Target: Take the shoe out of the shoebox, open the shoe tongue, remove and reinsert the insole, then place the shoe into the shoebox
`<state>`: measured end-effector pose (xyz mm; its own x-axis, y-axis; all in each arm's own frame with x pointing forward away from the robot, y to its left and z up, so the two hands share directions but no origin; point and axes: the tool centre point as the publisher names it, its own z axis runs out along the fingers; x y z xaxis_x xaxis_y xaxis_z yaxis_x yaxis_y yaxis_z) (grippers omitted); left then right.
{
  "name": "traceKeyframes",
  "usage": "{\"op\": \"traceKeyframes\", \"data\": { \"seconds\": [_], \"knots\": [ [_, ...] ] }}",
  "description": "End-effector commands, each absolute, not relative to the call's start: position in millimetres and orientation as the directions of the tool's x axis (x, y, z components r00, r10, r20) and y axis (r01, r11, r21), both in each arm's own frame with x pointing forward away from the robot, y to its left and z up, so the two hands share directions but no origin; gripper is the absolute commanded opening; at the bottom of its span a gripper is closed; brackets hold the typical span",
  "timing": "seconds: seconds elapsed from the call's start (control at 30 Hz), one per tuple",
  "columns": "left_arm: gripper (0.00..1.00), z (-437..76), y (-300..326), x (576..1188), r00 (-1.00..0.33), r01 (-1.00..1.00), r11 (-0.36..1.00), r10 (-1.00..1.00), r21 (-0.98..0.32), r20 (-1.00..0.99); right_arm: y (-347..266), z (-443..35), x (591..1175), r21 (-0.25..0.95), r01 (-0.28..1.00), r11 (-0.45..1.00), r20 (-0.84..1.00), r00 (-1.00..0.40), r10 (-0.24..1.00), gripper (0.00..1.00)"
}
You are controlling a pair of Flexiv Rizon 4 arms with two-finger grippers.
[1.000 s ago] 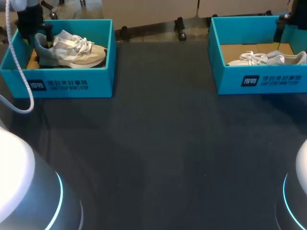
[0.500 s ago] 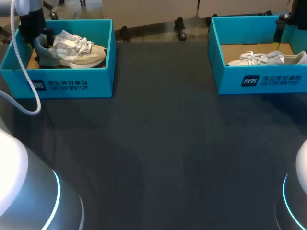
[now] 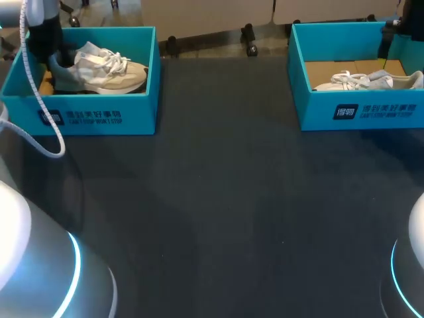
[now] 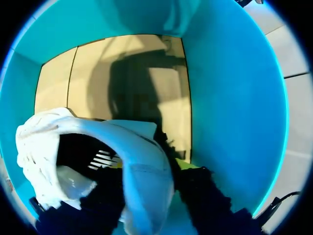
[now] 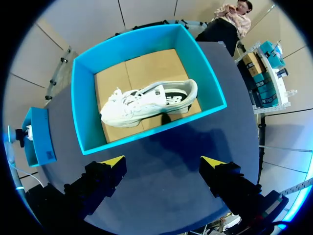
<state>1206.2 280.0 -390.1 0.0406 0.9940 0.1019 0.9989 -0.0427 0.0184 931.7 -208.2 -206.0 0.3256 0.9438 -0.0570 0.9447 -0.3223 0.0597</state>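
Both fingers of the left pincer (image 4: 146, 169) are gripping the heel of the pale shoe (image 4: 44, 142) from two sides, inside the teal shoebox (image 4: 230, 107). The right pincer (image 5: 164, 162) is hanging open above the dark counter (image 3: 232, 199); ahead of it a second shoe (image 5: 146, 100) is lying in a second shoebox (image 5: 83, 112).

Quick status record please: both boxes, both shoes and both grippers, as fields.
left shoebox: open, at the table's far left
left shoe: white, inside left shoebox, not yet lifted out
left gripper: down in left shoebox, shut on left shoe's heel wall
right shoebox: open, far right
right shoe: white, lying inside right shoebox
right gripper: open, empty, above the table beside right shoebox
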Motion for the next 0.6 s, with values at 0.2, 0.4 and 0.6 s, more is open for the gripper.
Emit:
{"op": "traceKeyframes", "data": {
  "seconds": [0.2,0.4,0.6],
  "knots": [
    [0.00,-397,275,1214,0.040,0.999,-0.039,0.995,-0.009,0.093,-208,-206,931,0.061,0.945,-0.323,-0.056,0.326,0.944,1.00],
    [0.00,-382,279,1214,0.032,0.999,-0.032,0.998,-0.006,0.061,-208,-206,931,0.061,0.945,-0.323,-0.056,0.326,0.944,1.00],
    [0.00,-363,286,1217,0.019,1.000,-0.019,0.999,0.022,0.040,-208,-206,931,0.061,0.945,-0.323,-0.056,0.326,0.944,1.00]
  ]
}}
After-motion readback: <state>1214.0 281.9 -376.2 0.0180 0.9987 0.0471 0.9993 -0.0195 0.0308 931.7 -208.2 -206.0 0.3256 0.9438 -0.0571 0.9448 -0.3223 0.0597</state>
